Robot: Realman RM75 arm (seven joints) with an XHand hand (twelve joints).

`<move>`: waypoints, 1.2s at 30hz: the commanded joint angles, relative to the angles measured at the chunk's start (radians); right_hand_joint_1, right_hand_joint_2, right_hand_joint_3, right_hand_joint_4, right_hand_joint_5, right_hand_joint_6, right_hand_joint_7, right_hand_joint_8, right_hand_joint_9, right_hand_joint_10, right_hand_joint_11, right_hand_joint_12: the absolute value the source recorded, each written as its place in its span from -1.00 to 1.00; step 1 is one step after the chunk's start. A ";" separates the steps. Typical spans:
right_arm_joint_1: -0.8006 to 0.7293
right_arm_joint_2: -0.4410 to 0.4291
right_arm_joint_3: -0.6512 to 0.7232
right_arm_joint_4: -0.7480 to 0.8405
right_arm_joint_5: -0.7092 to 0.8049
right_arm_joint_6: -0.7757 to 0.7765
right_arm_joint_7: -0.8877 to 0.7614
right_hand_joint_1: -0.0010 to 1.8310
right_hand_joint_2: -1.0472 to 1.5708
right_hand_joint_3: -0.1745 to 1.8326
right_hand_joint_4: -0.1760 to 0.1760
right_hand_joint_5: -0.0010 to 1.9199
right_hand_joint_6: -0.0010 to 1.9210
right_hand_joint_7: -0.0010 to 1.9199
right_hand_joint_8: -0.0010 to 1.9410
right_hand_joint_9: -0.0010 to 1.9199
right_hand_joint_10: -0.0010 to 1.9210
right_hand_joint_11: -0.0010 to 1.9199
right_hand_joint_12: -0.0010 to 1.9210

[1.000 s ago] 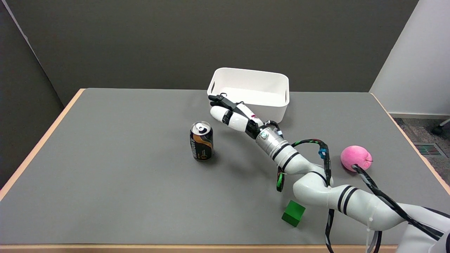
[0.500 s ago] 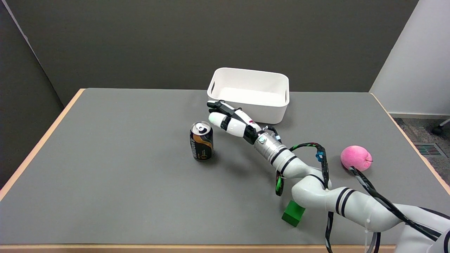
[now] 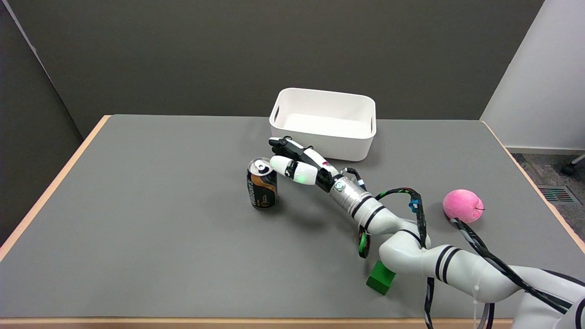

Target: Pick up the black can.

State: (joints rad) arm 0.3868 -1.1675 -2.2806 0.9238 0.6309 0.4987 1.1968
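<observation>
- Stood upright near the middle of the grey table [image 3: 137, 205]: black can [image 3: 262, 183], untouched.
- Hovered just right of the can's top, fingers apart and empty: right hand [image 3: 297, 163].
- Judged as the approach step, grasp not yet made.
- Called for next, by judgement: lowering to the can's side, wrapping fingers round the body, then lifting without tipping.
</observation>
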 commanded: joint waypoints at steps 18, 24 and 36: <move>-0.038 -0.020 -0.037 0.053 -0.017 0.024 0.006 -0.60 0.25 0.06 0.22 -0.86 -0.64 -0.81 -0.73 -0.87 -0.41 -1.00 0.14; -0.038 -0.026 -0.041 0.053 -0.028 0.023 0.006 -0.62 0.25 0.05 0.22 -0.86 -0.64 -0.81 -0.73 -0.88 -0.41 -1.00 0.14; -0.026 -0.041 -0.047 0.032 -0.030 0.014 0.006 -0.67 0.24 0.06 0.21 -0.87 -0.64 -0.81 -0.73 -0.88 -0.41 -1.00 0.15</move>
State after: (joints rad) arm 0.3553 -1.1914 -2.3182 0.9645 0.6083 0.5178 1.2026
